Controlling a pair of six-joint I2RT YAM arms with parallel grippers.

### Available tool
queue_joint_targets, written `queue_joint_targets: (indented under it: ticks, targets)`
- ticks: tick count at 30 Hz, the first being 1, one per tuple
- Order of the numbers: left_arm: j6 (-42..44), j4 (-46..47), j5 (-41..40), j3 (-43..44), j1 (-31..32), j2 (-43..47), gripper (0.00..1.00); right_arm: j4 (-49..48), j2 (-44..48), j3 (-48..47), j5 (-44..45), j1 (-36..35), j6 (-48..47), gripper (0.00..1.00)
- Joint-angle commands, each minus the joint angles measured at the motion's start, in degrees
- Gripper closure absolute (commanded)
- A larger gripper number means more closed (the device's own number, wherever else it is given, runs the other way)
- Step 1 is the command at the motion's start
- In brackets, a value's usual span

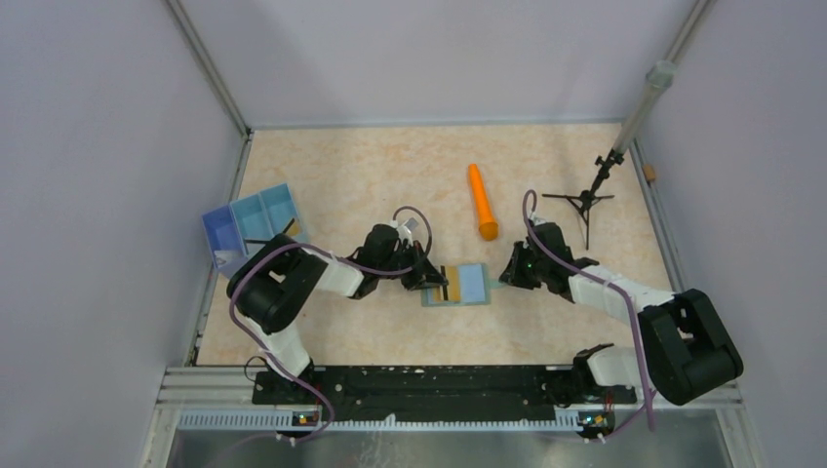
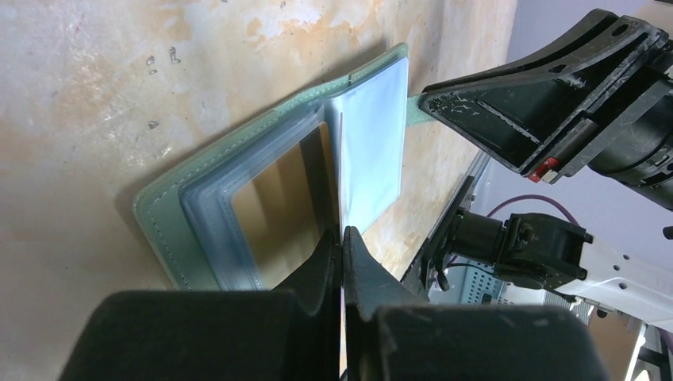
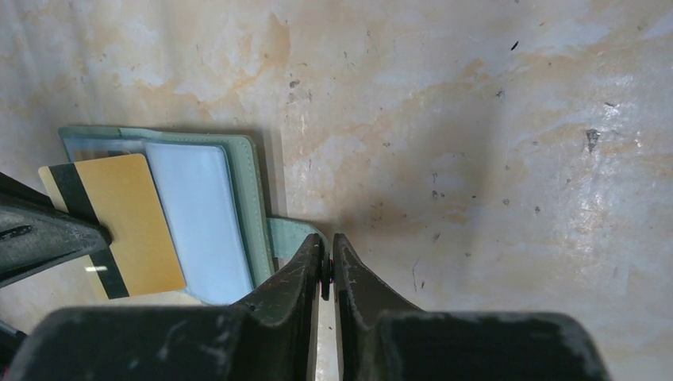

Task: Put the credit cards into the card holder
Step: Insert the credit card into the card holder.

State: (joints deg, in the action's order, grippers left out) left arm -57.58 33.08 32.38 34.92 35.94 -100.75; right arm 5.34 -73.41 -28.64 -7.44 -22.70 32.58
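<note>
The card holder (image 1: 472,285) lies open on the table, grey-green outside and pale blue inside (image 3: 198,214). My left gripper (image 1: 436,280) is shut on a gold credit card (image 3: 131,218) with a dark stripe, holding it on edge over the holder's left half. In the left wrist view that card runs edge-on from my fingertips (image 2: 343,232) towards the open sleeves (image 2: 238,198). My right gripper (image 3: 326,242) is shut on the holder's small grey-green clasp strap (image 3: 290,238) at its right edge, also shown from above (image 1: 504,276).
An orange cylinder (image 1: 482,202) lies behind the holder. A blue three-compartment tray (image 1: 252,222) stands at the far left by the wall. A black tripod stand (image 1: 583,202) is at the back right. Walls close in the table on three sides.
</note>
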Motion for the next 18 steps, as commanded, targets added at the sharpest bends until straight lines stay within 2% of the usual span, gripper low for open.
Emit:
queue_joint_targets:
  ticks: [1, 4, 18]
  targets:
    - [-0.97, 3.64, 0.92, 1.04, 0.19, -0.49, 1.0, -1.13, -0.25, 0.21, 0.39, 0.55, 0.19, 0.94]
    - [-1.45, 3.8, 0.84, 0.93, 0.33, -0.59, 1.0, -0.95, -0.25, 0.2, 0.5, 0.55, 0.21, 1.0]
    - [-2.84, 6.75, 0.37, 0.24, 1.09, -2.99, 1.0, -0.6, 0.27, 0.43, 0.86, 0.54, 0.2, 1.0]
